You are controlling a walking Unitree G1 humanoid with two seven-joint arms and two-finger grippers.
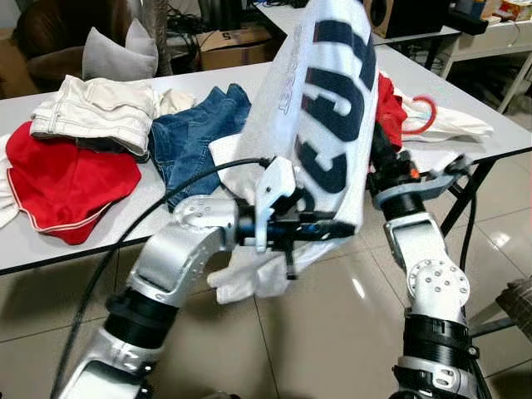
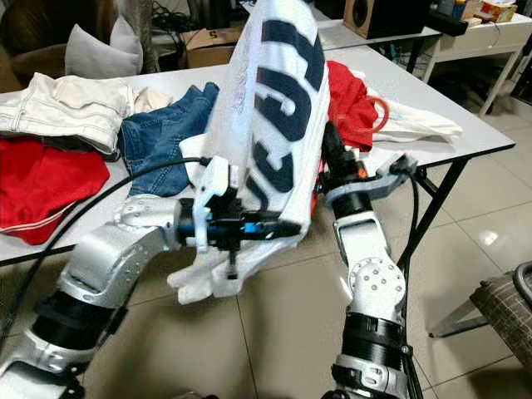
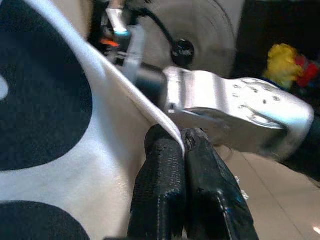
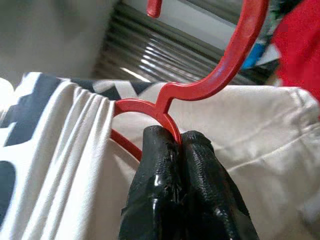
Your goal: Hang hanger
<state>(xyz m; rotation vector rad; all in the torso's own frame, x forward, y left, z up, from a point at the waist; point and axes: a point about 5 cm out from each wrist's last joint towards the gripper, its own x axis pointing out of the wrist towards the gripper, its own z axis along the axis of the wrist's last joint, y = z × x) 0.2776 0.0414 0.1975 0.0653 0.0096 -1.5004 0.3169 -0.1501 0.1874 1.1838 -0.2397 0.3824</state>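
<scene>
My left pincer (image 3: 182, 150) sits nearest me, reaching across in front of my body with its two fingers pressed tight together on the lower edge of the shirt (image 1: 320, 108), the white fabric with its big dark letters pinched flat between them. From that grip the shirt runs up and away from me, tilted back toward the counter (image 1: 191, 83), so its long axis goes from my left pincer at the low near end to the hanger (image 4: 200, 85) at the high far end. My right pincer (image 4: 180, 145) is up there, above and beyond the left one, fingers closed hard on the red hanger just below where the hook rises from the neck; the shirt's fabric bunches over the hanger only to the left of my fingers. The hook curves up and away from the right pincer, its open tip free of everything. So the hanger lies with my right arm, not my left: the right is the one carrying it, and the left only steadies the hem. I judge that the coming move turns on that hook pointing up from my right grip, since it has to go over a rail, and I see no rail from here. Past the shirt, the counter holds a red garment (image 1: 62, 183), jeans (image 1: 195, 133) and a pale folded piece (image 1: 96, 108), well clear of both pincers.
</scene>
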